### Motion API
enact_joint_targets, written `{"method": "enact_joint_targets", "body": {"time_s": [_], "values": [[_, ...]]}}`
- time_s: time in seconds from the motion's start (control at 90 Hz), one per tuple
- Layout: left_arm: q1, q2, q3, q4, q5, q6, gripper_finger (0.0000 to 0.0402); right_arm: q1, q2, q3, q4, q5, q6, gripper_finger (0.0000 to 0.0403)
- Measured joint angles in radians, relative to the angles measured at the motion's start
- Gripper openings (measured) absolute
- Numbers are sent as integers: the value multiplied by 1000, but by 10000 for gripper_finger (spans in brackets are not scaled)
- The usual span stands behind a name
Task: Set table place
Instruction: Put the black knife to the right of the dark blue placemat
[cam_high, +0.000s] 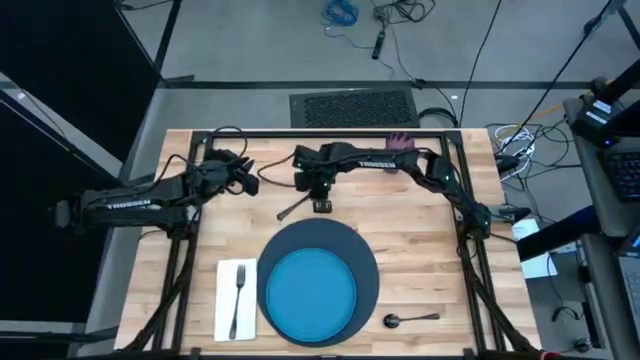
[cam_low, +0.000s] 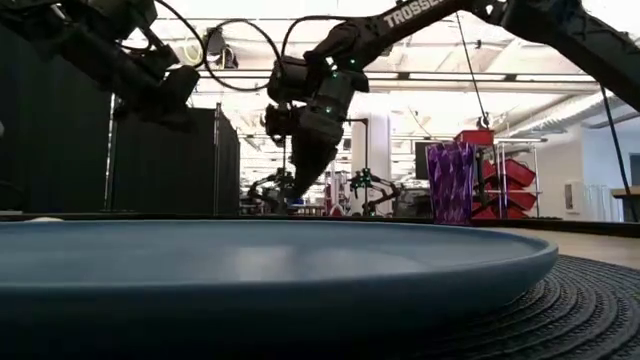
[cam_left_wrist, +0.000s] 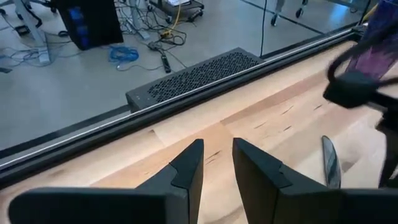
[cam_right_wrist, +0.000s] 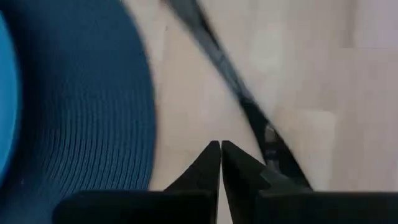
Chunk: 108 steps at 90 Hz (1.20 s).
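Observation:
A dark knife (cam_high: 295, 208) lies flat on the table (cam_high: 420, 240), just beyond the dark round charger (cam_high: 368, 262). The charger carries the bright blue plate (cam_high: 310, 293). My right gripper (cam_high: 322, 205) hangs shut over the knife's right end, fingers pointing down; in the right wrist view the knife (cam_right_wrist: 230, 81) runs beside the shut gripper (cam_right_wrist: 220, 149). In the low view its tips (cam_low: 297, 188) stand a little above the tabletop. A fork (cam_high: 238, 292) rests on the white napkin (cam_high: 226, 300) left of the charger. A spoon (cam_high: 410, 319) lies to the charger's right. My left gripper (cam_left_wrist: 217, 155) is open, held above the table's far left.
A purple cup (cam_high: 400, 143) stands near the table's far edge, behind the right arm; it also shows in the low view (cam_low: 452, 182). Bare wood lies right of the charger (cam_high: 430, 270) and at the far left. A black grille (cam_left_wrist: 193, 78) lies on the floor beyond the far edge.

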Motion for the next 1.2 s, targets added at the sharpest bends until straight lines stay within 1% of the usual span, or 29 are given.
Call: {"method": "enact_joint_targets", "body": {"time_s": [0.078,0.178,0.333,0.478,0.756,0.922,1.1,1.2], "values": [[0,0,0,0,3,0,72,11,0,1,22,-2,-73,27],[0,0,0,0,18,0,72,16,0,0,47,0,-107,54],[0,0,0,0,21,1,72,17,0,0,67,5,-106,99],[0,0,0,0,21,3,72,17,7,1,92,3,-107,122],[0,0,0,0,21,4,72,14,38,2,182,2,-129,123],[0,0,0,-3,21,7,72,8,69,2,163,3,-137,121],[0,0,0,-4,21,14,72,5,89,0,184,9,-150,121],[0,0,0,-4,22,27,72,2,90,0,175,30,-155,121]]}}
